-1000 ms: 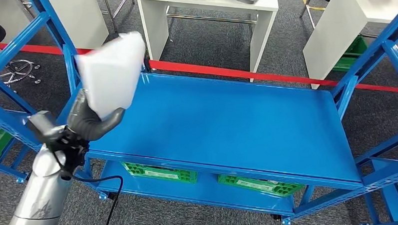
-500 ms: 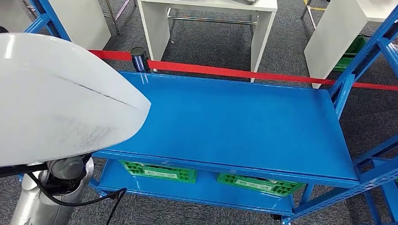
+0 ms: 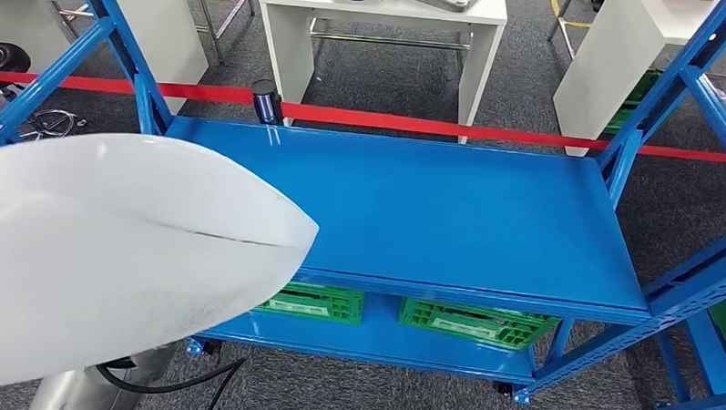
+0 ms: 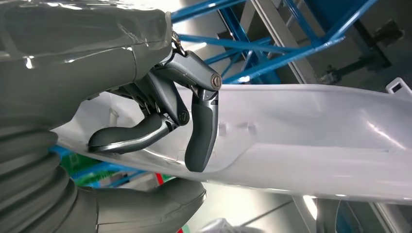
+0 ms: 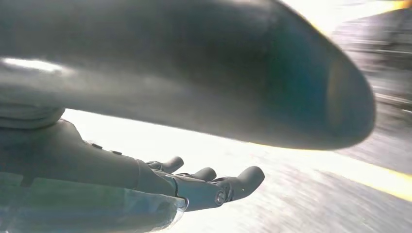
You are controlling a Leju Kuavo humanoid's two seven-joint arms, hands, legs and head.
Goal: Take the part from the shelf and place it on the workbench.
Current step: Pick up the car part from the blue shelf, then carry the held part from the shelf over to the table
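The part (image 3: 112,251) is a large, smooth white shell, held so close to the head camera that it covers the lower left of that view. My left hand (image 4: 160,121) grips it: in the left wrist view dark fingers (image 4: 200,131) press on the white part (image 4: 316,131) and the thumb lies under it. The part hides my left hand in the head view, where a bit of silver arm (image 3: 88,391) shows beneath it. My right hand (image 5: 194,184) has its fingers stretched out and holds nothing.
The blue shelf (image 3: 450,208) stands ahead with a bare top deck and two green crates (image 3: 474,323) below. Blue uprights (image 3: 659,97) frame it. Behind a red barrier belt (image 3: 435,127) stand white tables (image 3: 384,10).
The white part has swung up from the shelf's left side toward the camera and now spreads further right. The whole view has shifted slightly.
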